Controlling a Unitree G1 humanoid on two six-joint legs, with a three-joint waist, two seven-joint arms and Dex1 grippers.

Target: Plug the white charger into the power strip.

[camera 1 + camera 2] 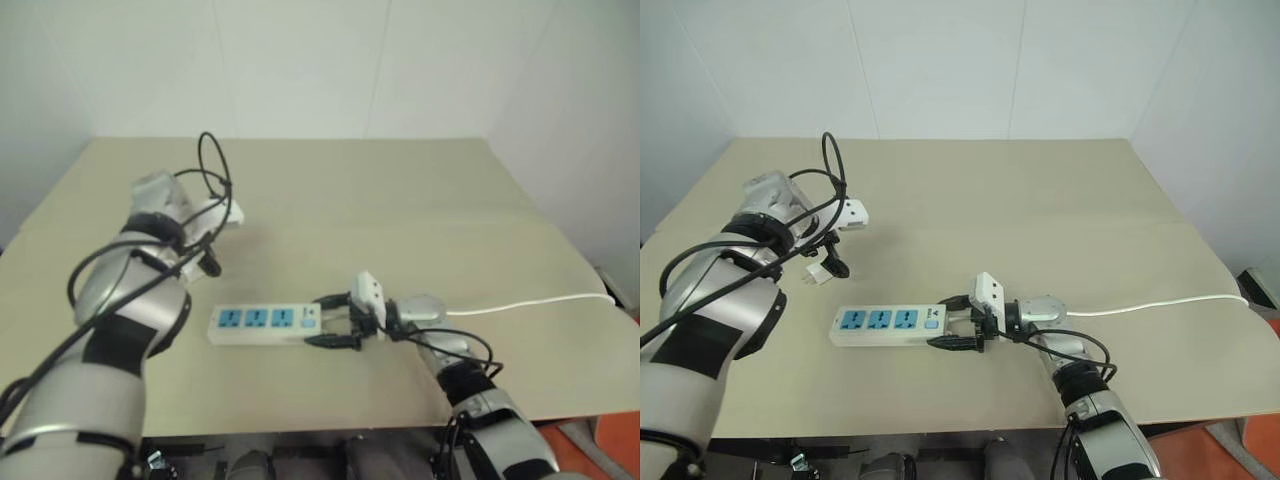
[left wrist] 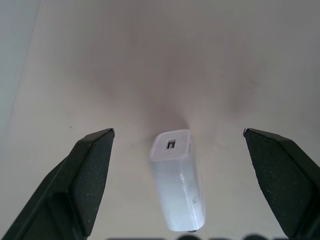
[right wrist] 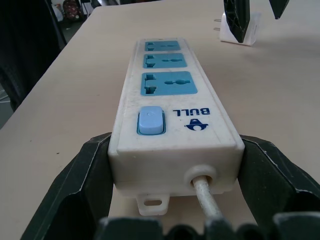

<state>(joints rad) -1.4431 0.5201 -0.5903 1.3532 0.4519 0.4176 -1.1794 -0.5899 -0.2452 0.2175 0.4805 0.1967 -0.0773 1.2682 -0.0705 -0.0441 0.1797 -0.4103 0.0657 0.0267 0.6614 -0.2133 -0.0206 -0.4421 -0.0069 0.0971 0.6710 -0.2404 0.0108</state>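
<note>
Hovering at the left of the head views, the left gripper (image 1: 825, 262) points steeply down at the white charger (image 1: 817, 273), which lies on its side on the tan table (image 1: 1040, 200). Its jaws are spread wide, released and gripping nothing; in the left wrist view the charger (image 2: 177, 180) sits squarely between the two black fingers (image 2: 90, 175) with a clear gap on each side. That centring looks deliberate, lining the adapter up for a pinch across its narrow sides.

Moving toward the middle of the frame, the power strip (image 1: 895, 326) lies flat with its three blue socket faces turned up, a sensible pose for receiving a plug from above.

Further right, the right gripper (image 1: 962, 322) reaches in level from the lower right and straddles the strip's switch end, one finger along each long side. The right wrist view shows the fingers (image 3: 85, 175) right against the casing, so it appears clenched on the strip, probably to steady it. The thin white cord (image 1: 1160, 303) trails off to the right edge.

Beside the pale blue switch (image 3: 150, 120), the casing reads "BULL", printed upside down in the wrist view, above a small blue logo.
</note>
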